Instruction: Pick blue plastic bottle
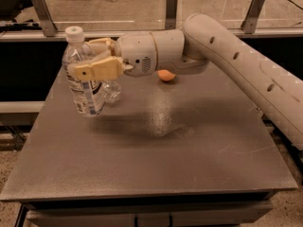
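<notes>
jaws grip blue plastic bottle [87,97] upright, just above table [189,164]

Clear plastic bottle [88,98] in matt hand [84,57]; matt table [165,167]

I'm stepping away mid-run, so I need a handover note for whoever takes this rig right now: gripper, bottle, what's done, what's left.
Gripper: shut on the blue plastic bottle, with its fingers across the upper body, over the table's far-left part.
Bottle: roughly upright, white cap on top. It looks lifted off the table, with its shadow cast to the right.
Nearby: a smaller clear bottle just behind it and an orange object under the arm.
Done: the grasp and, apparently, the lift.
Left: check that the grip holds, and keep clear of the smaller bottle.
</notes>
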Motion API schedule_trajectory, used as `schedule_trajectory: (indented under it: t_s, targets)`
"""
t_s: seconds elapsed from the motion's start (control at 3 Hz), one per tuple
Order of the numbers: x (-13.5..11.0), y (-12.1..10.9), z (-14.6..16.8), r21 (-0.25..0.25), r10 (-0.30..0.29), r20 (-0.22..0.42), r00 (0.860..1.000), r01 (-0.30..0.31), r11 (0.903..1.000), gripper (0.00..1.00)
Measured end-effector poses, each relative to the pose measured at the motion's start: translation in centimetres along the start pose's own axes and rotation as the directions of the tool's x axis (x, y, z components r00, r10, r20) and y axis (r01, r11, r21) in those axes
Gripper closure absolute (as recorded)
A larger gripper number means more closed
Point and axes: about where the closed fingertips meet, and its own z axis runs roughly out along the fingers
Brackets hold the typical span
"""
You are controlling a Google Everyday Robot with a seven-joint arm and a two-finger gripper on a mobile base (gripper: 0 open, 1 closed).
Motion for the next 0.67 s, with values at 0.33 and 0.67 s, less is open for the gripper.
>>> schedule_trajectory:
  t_s: [0.33,0.67]
  targets:
    - [-2.01,0.16,-0.97,-0.006,-0.043,0.02,0.999,0.043,0.9991,1.0]
    - [-2.2,0.19,-1.0,-0.007,-0.047,0.021,0.999,0.047,0.9989,1.0]
